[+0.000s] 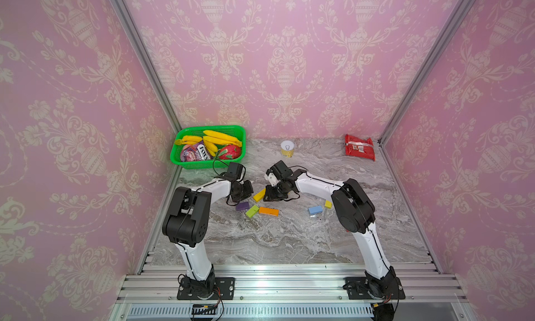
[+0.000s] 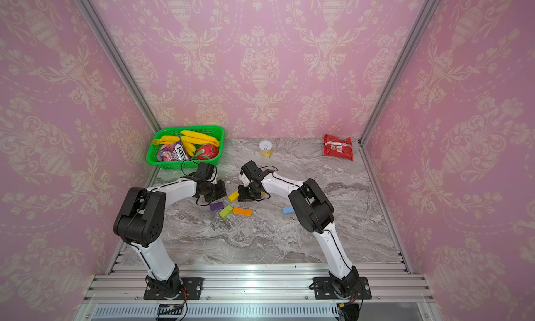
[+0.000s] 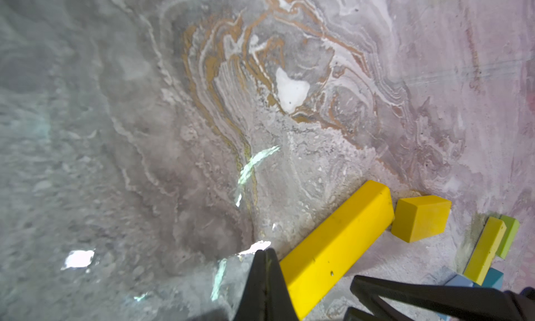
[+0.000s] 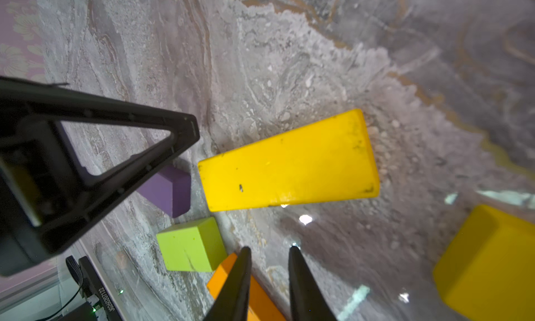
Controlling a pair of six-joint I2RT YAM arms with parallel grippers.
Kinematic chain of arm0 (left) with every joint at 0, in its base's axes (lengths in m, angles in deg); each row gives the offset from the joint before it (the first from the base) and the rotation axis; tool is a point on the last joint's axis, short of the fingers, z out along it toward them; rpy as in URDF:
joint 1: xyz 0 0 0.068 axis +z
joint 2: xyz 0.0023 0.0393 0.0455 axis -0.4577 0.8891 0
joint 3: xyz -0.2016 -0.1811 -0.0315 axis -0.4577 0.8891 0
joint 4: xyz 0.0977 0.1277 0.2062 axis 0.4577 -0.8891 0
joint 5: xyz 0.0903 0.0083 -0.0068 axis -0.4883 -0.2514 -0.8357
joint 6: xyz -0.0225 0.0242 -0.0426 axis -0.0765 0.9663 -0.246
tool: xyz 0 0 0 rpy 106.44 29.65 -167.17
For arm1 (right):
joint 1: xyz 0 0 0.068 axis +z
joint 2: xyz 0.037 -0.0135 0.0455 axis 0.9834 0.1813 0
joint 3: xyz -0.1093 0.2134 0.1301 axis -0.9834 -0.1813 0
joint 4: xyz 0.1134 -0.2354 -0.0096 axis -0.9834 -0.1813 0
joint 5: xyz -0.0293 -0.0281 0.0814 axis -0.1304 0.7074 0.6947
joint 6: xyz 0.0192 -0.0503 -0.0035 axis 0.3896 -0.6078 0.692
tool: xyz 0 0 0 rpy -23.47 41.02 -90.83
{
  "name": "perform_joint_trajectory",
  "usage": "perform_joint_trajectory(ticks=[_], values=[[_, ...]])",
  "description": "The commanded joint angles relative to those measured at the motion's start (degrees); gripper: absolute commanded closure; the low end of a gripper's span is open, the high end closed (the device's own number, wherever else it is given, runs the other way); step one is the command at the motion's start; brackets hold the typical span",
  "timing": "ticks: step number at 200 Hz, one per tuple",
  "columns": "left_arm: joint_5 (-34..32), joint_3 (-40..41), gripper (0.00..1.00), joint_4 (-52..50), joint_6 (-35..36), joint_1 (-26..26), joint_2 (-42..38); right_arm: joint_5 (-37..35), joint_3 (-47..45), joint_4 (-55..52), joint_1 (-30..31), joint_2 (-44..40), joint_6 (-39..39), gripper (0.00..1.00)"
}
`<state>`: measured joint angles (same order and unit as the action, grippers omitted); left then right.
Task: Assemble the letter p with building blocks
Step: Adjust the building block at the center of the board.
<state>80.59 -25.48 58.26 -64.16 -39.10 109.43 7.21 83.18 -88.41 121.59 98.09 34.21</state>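
Watching from beside the rig, I'd judge this an early step: no P has taken shape, and the blocks lie loose on the surface [image 1: 289,241]. The yellow bar [image 1: 259,195] lies flat at a slant between the two arms. The left end effector [image 3: 265,254] has its tips pressed together, holding nothing, just beside one long edge of the bar. The right end effector [image 4: 269,254] is spread a little and empty, near the orange block [image 4: 221,276]. The purple block [image 1: 242,206] and lime block [image 1: 252,211] sit close by; a blue block [image 1: 315,209] lies well apart. Next, I think, the bar needs straightening into a stem, which calls for a wider spread and a square grip across its width.
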Motion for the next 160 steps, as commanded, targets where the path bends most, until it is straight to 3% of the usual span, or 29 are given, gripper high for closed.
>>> perform_joint_trajectory(ticks=[1, 85, 160], values=[[-0.3, 2.9, 1.00, -2.4, -1.6, -0.6, -5.0, -2.9, 1.6, -5.5, -1.8, -3.1, -4.9, 0.72], [-0.1, 5.7, 1.00, -0.8, -4.6, -4.1, -4.5, -0.9, 23.2, -16.6, -7.8, 9.9, -10.8, 0.75], [-1.0, 3.8, 1.00, 0.5, -5.9, -5.2, 0.0, 2.8, 23.4, -15.6, -7.7, 13.5, -10.0, 0.76]])
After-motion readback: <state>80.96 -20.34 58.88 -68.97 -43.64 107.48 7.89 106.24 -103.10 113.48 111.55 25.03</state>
